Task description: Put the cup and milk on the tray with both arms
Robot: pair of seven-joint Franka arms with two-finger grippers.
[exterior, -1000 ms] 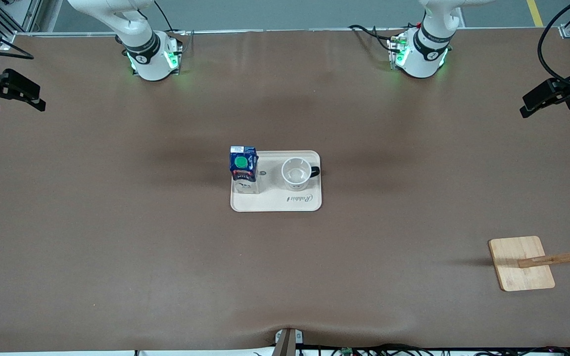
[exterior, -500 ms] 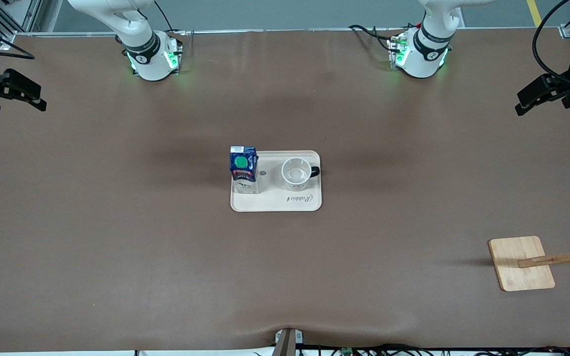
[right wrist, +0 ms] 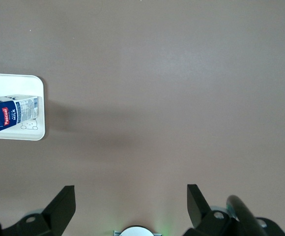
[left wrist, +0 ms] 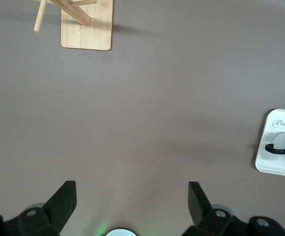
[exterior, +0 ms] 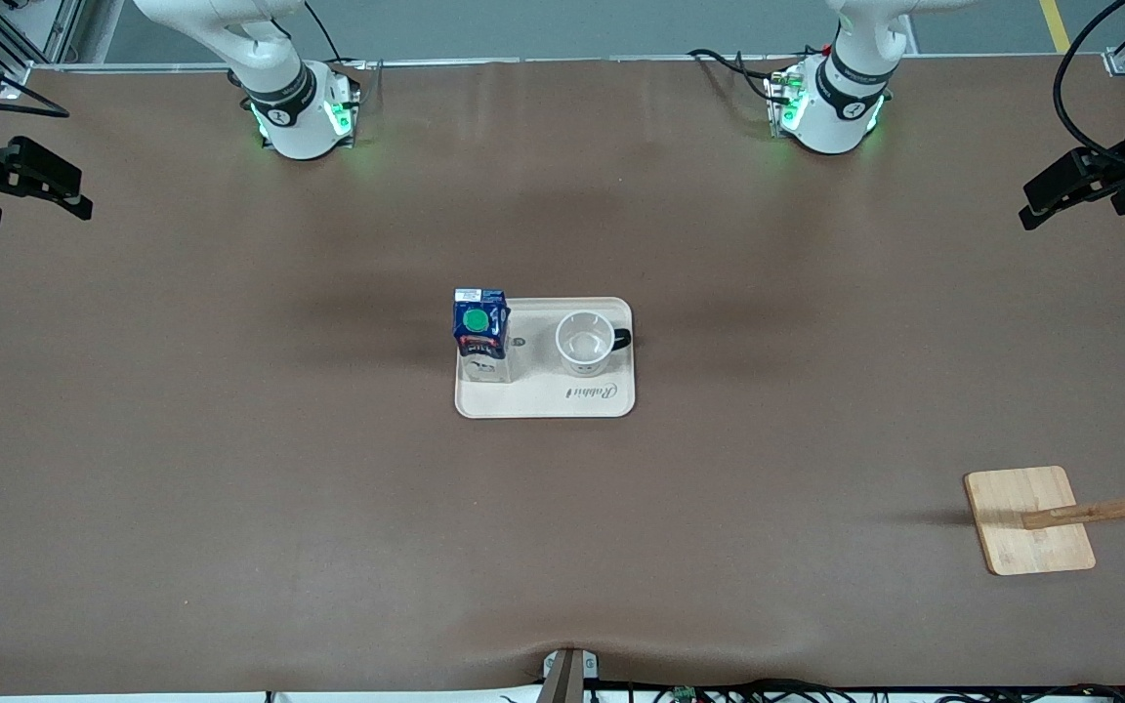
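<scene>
Blue milk (exterior: 480, 327) unmoved | left gripper (exterior: 1070, 190) shifted slightly | right gripper (exterior: 30, 186) steady

Blue milk carton (right wrist: 7, 114) on the cream tray (right wrist: 36, 132), at the tray's end. Brown table (right wrist: 172, 88) elsewhere. Right gripper (right wrist: 130, 204) over bare table, fingers (right wrist: 61, 204) spread wide, holding nothing.

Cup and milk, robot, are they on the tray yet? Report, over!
Left pincer open, right pincer open, both up at the table's ends. Cup and milk standing on tray. Nothing in the way. Over.
</scene>
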